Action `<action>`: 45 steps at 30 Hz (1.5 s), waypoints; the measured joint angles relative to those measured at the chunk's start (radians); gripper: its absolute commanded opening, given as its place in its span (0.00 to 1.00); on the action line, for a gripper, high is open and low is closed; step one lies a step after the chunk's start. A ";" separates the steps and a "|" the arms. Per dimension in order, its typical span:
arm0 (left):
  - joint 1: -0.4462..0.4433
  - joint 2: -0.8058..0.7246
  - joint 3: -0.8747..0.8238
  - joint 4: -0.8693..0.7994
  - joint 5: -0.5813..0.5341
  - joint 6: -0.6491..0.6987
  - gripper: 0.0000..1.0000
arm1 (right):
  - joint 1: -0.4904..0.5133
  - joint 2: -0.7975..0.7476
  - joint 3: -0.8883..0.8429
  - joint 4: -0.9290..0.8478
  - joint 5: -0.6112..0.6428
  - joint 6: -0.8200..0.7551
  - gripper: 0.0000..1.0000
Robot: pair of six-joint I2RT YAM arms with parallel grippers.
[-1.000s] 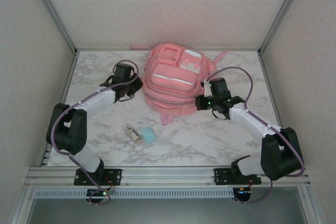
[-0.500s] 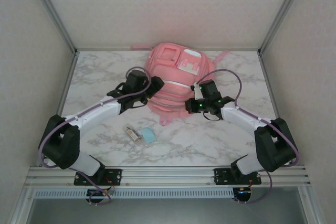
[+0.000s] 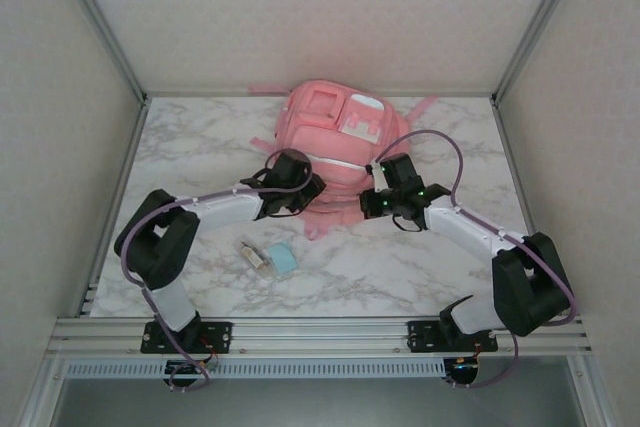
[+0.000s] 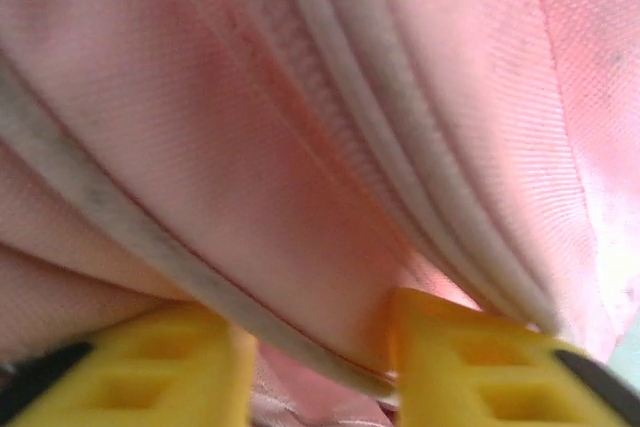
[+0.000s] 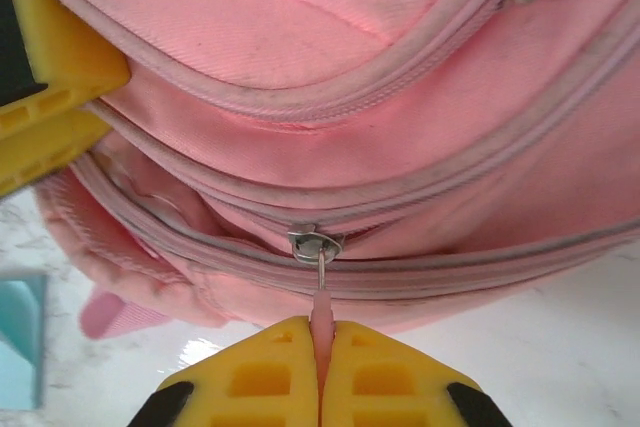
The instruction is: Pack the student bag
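Against the near edge of the student bag (image 3: 335, 132), lying on the bench (image 3: 400, 267), the left hand (image 3: 303, 190) has swung in and half-closes on a fabric fold (image 4: 300, 277) while the right hand (image 5: 320, 332), fully closed, pinches a zip pull (image 5: 320, 302), likely bracing to unzip.

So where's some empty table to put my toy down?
Bare marble: the far-left corner between the student bag and the wall, and the near middle between the blue block and right arm. Crowded along the bag's front.
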 measured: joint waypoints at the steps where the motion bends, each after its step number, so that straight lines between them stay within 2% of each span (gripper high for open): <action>1: 0.003 0.003 0.002 0.000 0.004 0.006 0.30 | -0.005 0.000 0.000 -0.004 0.009 -0.014 0.00; 5: 0.025 0.005 0.002 0.001 0.034 0.032 0.26 | -0.037 0.003 0.000 -0.002 0.043 -0.105 0.00; 10: 0.044 0.002 -0.008 0.002 0.039 0.067 0.26 | -0.074 0.026 -0.006 0.053 0.095 -0.226 0.00; 15: 0.052 -0.017 -0.021 -0.003 0.027 0.093 0.27 | -0.172 0.077 -0.005 0.133 0.056 -0.312 0.00; 19: 0.069 -0.030 -0.034 -0.013 0.006 0.108 0.27 | -0.228 0.174 0.054 0.159 0.038 -0.364 0.00; 27: 0.082 -0.054 -0.058 -0.022 -0.025 0.119 0.28 | -0.293 0.326 0.231 0.175 0.029 -0.401 0.00; 42: 0.129 -0.092 -0.119 -0.053 -0.070 0.134 0.28 | -0.315 0.521 0.502 0.115 0.060 -0.427 0.00; 43: 0.133 -0.092 -0.124 -0.056 -0.070 0.134 0.28 | -0.318 0.528 0.519 0.105 0.061 -0.427 0.01; 45: 0.135 -0.095 -0.129 -0.056 -0.070 0.134 0.29 | -0.320 0.530 0.537 0.087 0.060 -0.426 0.19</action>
